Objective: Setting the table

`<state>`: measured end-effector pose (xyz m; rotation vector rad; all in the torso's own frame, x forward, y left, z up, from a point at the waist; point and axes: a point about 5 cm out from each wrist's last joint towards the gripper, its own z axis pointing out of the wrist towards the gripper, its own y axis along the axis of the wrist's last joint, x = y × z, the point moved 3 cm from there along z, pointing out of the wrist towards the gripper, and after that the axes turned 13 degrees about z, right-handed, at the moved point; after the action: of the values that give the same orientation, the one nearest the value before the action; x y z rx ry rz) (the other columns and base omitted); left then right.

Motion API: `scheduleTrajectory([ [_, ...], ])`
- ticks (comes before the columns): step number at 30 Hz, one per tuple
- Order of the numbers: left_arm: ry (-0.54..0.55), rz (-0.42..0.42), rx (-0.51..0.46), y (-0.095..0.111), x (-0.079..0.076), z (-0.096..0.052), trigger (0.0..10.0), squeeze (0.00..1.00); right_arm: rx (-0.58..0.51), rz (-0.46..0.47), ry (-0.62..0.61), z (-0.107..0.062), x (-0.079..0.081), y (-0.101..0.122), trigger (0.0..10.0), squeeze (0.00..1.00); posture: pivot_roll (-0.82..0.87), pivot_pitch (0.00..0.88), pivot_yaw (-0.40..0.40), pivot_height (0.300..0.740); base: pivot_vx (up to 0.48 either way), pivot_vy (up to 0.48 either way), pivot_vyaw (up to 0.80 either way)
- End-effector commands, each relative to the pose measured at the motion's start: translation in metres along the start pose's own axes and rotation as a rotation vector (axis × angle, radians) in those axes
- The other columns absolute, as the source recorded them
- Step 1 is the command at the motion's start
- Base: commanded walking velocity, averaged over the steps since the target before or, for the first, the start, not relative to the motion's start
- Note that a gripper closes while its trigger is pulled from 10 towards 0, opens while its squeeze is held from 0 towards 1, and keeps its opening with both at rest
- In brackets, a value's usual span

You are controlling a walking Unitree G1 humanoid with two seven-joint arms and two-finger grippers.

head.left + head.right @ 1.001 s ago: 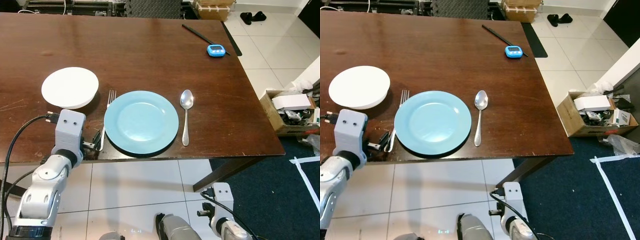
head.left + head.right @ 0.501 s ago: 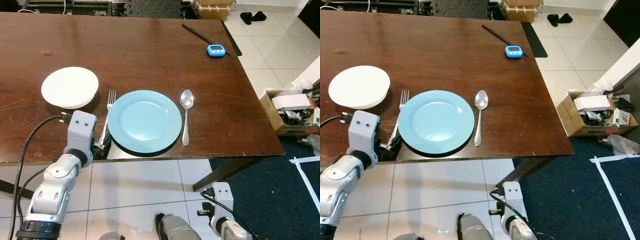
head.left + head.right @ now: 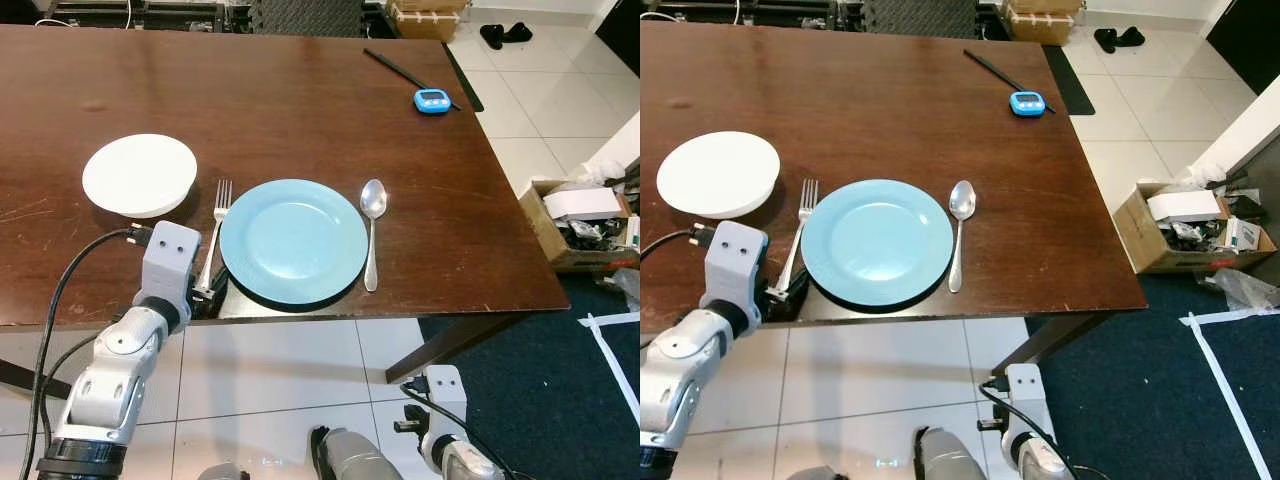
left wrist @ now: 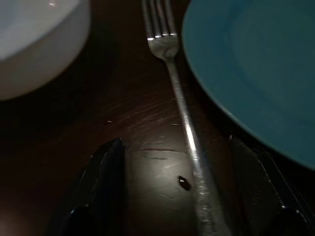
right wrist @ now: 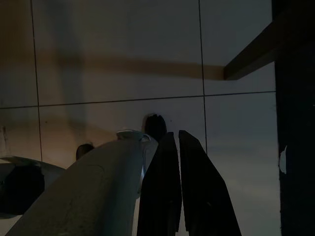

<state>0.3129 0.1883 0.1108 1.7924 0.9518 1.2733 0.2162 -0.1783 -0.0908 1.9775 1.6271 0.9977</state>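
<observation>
Taking the light blue plate (image 3: 293,241) as the landmark, a white bowl (image 3: 139,175) sits well to its left and a little farther back on the dark wooden table (image 3: 300,100). Nearer, the left gripper (image 4: 179,196) is at the table's front edge just left of the plate, its two black fingers (image 4: 106,189) spread wide on either side of the fork's handle without closing on it. The fork (image 3: 213,238) lies flat along the plate's left rim, tines pointing away from the robot, the handle end between those fingers. Just right of the plate a spoon (image 3: 372,228) lies parallel to the fork, bowl end away from the robot. Far back and right of the plate are a small blue timer (image 3: 432,100) and a black stick-like object (image 3: 400,68). The right gripper (image 5: 178,196) hangs below the table over the tiled floor (image 5: 98,59), its fingers pressed nearly together and holding nothing.
</observation>
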Motion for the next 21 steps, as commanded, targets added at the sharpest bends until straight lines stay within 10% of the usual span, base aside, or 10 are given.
scheduleTrajectory([
  [1,0.008,0.001,0.104,-0.024,-0.002,-0.002,10.0,0.00,0.016,0.012,-0.012,-0.003,-0.002,-0.007,10.0,0.00,0.01,0.134,-0.024,0.740,0.000,0.000,0.00],
  [2,0.008,0.001,0.104,-0.024,-0.002,-0.002,10.0,0.00,0.016,0.012,-0.012,-0.003,-0.002,-0.007,10.0,0.00,0.01,0.134,-0.024,0.740,0.000,0.000,0.00],
  [3,0.020,-0.004,0.128,-0.028,0.001,-0.003,2.4,0.00,0.017,0.012,-0.012,-0.003,-0.003,-0.007,10.0,0.00,0.01,0.135,-0.026,0.740,0.000,0.000,0.00],
  [4,0.005,-0.020,0.138,-0.030,0.000,-0.004,0.0,0.00,0.018,0.012,-0.013,-0.003,-0.003,-0.007,10.0,0.00,0.01,0.135,-0.027,0.740,0.000,0.000,0.00],
  [21,0.042,-0.049,0.210,-0.041,0.004,-0.007,0.0,0.00,0.019,0.012,-0.011,-0.003,-0.002,-0.008,10.0,0.00,0.01,0.136,-0.027,0.740,0.000,0.000,0.00],
])
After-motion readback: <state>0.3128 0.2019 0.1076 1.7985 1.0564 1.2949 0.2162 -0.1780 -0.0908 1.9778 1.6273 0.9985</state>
